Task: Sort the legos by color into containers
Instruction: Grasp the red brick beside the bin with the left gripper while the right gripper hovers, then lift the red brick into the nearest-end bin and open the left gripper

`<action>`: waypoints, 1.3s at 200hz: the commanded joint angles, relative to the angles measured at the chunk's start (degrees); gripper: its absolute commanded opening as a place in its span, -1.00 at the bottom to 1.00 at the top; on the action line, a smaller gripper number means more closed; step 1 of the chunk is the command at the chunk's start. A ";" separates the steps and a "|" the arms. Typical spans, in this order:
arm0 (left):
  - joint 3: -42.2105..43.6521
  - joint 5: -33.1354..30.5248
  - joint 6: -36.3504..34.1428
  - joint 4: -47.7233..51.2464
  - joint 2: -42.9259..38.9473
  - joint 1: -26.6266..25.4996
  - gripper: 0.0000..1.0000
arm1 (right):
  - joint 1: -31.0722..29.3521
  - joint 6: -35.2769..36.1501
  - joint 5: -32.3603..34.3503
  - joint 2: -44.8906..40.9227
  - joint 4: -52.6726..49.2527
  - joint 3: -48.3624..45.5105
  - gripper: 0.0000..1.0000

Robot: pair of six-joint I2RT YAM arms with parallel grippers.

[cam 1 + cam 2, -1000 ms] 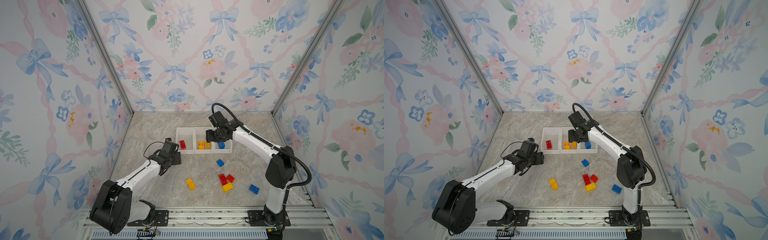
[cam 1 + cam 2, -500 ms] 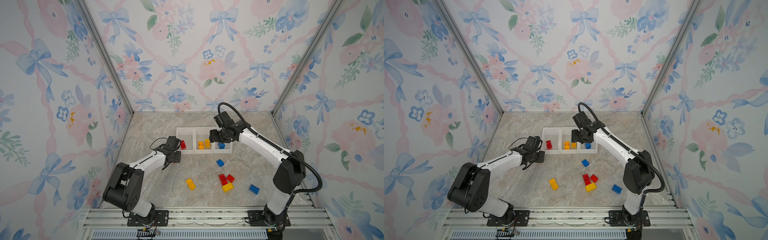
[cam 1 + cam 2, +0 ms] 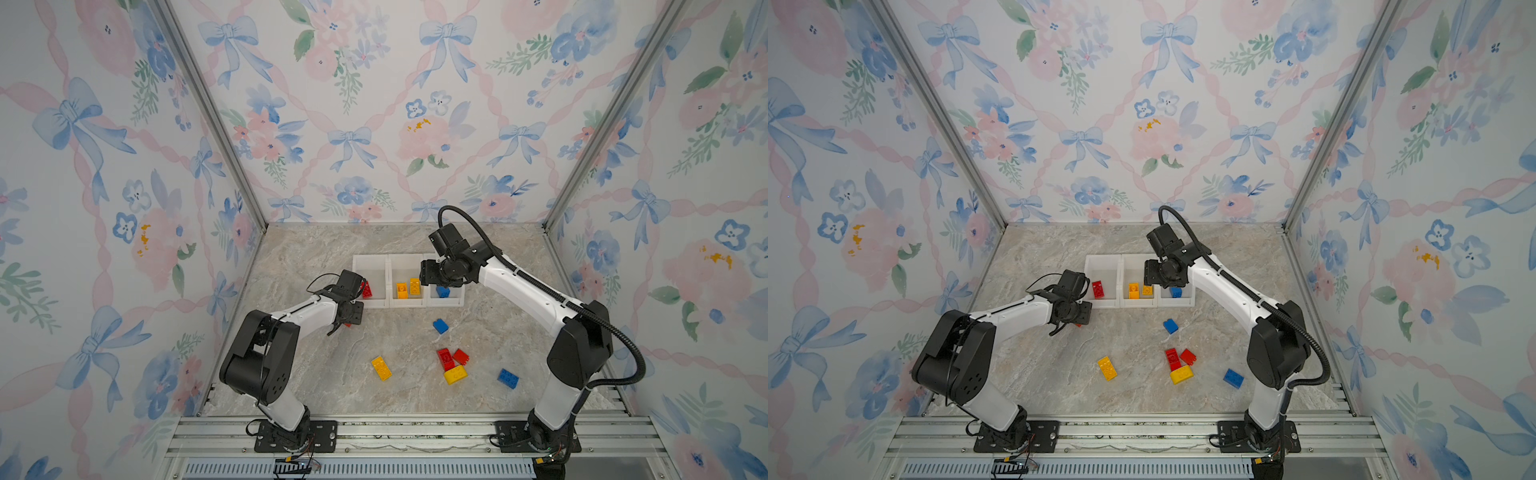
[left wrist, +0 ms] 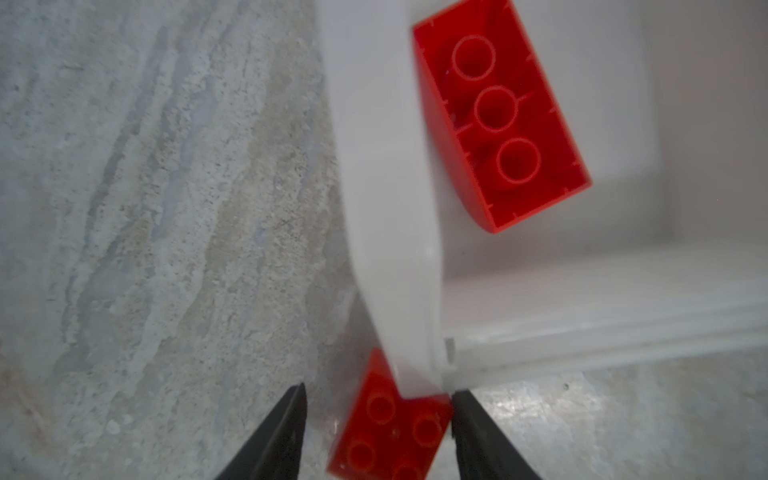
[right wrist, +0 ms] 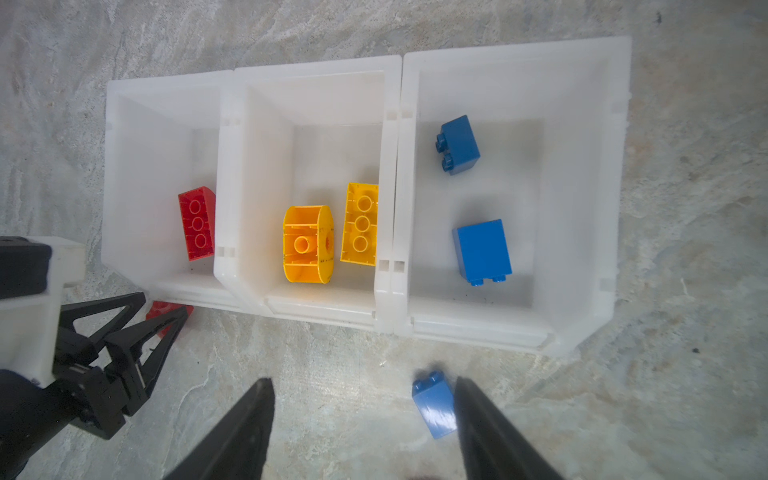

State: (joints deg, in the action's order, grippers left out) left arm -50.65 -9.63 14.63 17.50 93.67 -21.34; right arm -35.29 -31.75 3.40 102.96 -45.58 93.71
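Three joined white containers (image 3: 370, 259) (image 5: 309, 70) stand in a row. They hold one red, two yellow (image 5: 308, 245) and two blue legos (image 5: 482, 249). My left gripper (image 4: 376, 390) (image 3: 347, 323) is low at the red bin's front left corner. It is open and straddles a small red brick (image 4: 386, 428) (image 5: 166, 309) lying on the table. One finger touches the brick and the other stands apart from it. My right gripper (image 5: 363, 384) (image 3: 432, 276) hovers open and empty above the front of the bins. A loose blue brick (image 5: 434, 409) (image 3: 440, 326) lies far below it.
Loose legos on the marble table in front of the bins: a yellow one (image 3: 381, 368), two red ones (image 3: 444, 359) touching a yellow one (image 3: 456, 375), and a blue one (image 3: 508, 378). Flowered walls close in three sides, and a metal rail (image 3: 415, 428) runs along the front.
My left arm has folded in, and its jaws have narrowed around the red brick at the bin's corner. The right gripper has barely shifted above the bins.
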 commanded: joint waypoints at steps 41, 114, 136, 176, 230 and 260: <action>-1.95 2.18 -1.78 0.87 3.21 0.63 0.06 | 0.23 -1.23 0.21 -1.15 -0.02 -0.40 0.43; 1.14 4.53 -0.01 0.96 1.73 -0.37 -0.23 | 0.22 -1.56 -0.28 -0.18 0.66 -0.15 0.43; 2.57 4.70 1.08 0.95 0.45 -0.94 -0.33 | 0.23 -1.56 -0.39 -0.04 0.85 -0.31 0.43; 5.31 4.71 3.53 1.05 -3.47 -2.56 -0.49 | 0.26 -1.67 -0.59 -0.61 1.44 -1.14 0.43; 7.70 3.00 7.53 1.11 -12.47 -4.35 -0.57 | 0.22 -1.67 -0.60 -2.47 1.55 -2.80 0.43; 7.25 2.24 8.74 1.04 -18.06 -5.01 -0.58 | 0.18 -1.83 -0.76 -3.75 1.55 -3.81 0.43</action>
State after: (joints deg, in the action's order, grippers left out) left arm -43.57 -6.24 21.21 17.91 79.57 -25.76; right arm -35.29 -32.69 3.16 102.10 -43.90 91.29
